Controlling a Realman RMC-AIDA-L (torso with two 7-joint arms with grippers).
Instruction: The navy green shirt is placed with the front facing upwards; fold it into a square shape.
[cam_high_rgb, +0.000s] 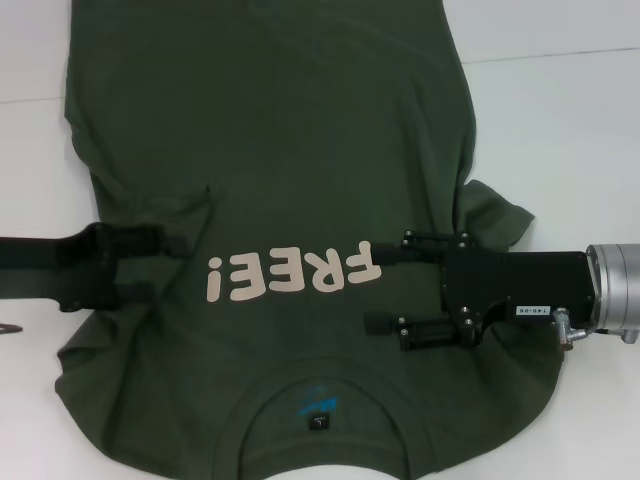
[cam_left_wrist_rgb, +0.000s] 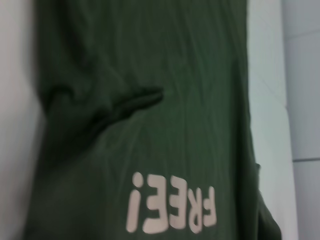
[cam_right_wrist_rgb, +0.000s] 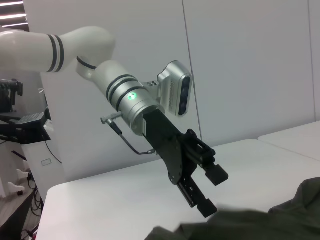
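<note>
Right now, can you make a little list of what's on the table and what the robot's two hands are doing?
shirt: navy green shirt spread on the white table, front up, collar nearest the robot
lettering: cream "FREE!" across the chest
neck label: small black-and-blue tag inside the collar
wrinkles: a bunched fold near the robot's left side
left gripper: open, over the shirt's left side beside the lettering
right gripper: open, over the shirt's right side beside the lettering
folding: started, the sleeve on the left is folded in over the shirt
</note>
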